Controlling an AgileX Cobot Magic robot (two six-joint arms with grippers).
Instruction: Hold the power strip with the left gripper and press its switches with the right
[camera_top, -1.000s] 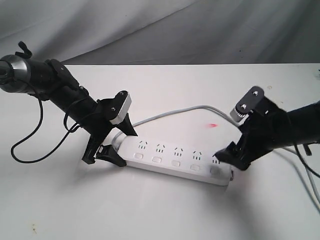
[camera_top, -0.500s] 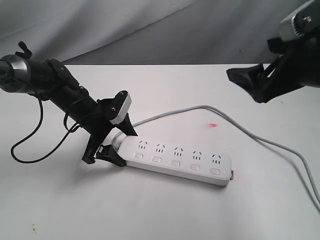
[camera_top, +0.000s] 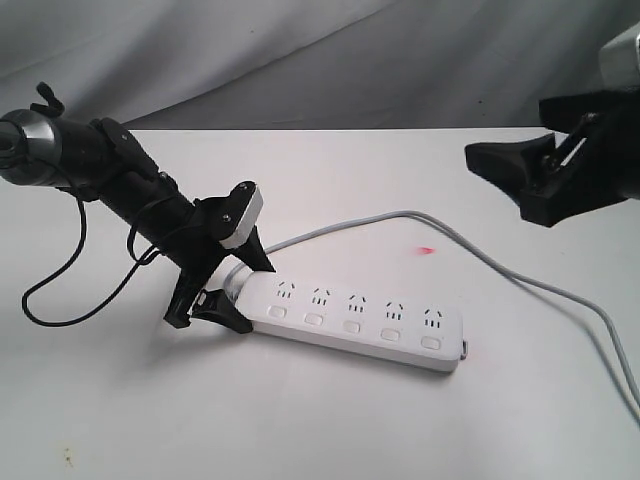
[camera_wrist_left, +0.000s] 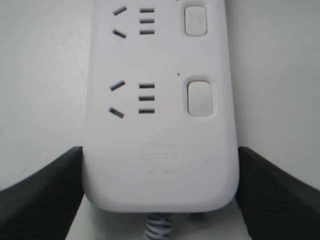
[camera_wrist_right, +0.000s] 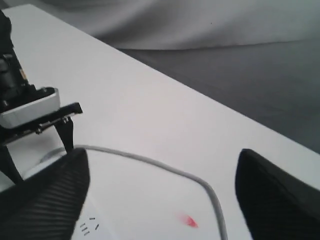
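The white power strip (camera_top: 355, 318) lies flat on the white table, with a row of switches (camera_top: 352, 326) along its near side. My left gripper (camera_top: 245, 293) is shut on the strip's cord end, one black finger against each long side (camera_wrist_left: 45, 192). Two switches (camera_wrist_left: 200, 98) and two socket groups show in the left wrist view. My right gripper (camera_top: 528, 182) hangs high at the far right, well clear of the strip. It is open with nothing between its fingers (camera_wrist_right: 47, 195). In the right wrist view my left gripper's white-grey block (camera_wrist_right: 30, 107) shows at the strip's far end.
The grey cord (camera_top: 400, 215) loops from the strip's left end across the table and off to the right. A small red spot (camera_top: 427, 250) marks the table behind the strip. A thin black cable (camera_top: 50, 300) hangs from the left arm. Grey cloth (camera_top: 300, 60) backs the table.
My right gripper has lifted off the strip's right end and moved up and to the right, away from the switches. The left gripper and the strip have not moved.
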